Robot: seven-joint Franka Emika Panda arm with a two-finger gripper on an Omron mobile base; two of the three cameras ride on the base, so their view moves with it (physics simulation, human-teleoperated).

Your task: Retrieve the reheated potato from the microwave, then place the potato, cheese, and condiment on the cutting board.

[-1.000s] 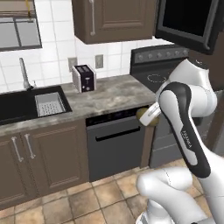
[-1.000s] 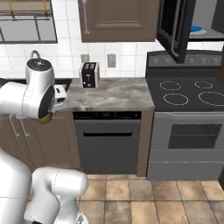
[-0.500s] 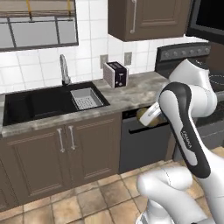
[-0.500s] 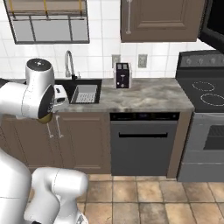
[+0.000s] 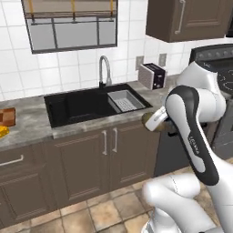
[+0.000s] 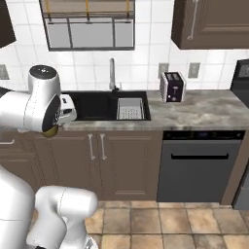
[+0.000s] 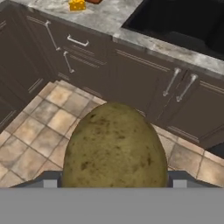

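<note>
The gripper (image 7: 113,186) is clamped on the potato (image 7: 114,146), low in the hand view's centre. The cheese (image 7: 77,5) sits on the tabletop (image 7: 105,19) at upper left, beside the sink (image 5: 91,105).

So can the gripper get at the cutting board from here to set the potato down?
Probably not yet. The gripper, holding the potato, sits out over the floor tiles before the cabinets, and the cutting board lies far left along the counter.
</note>
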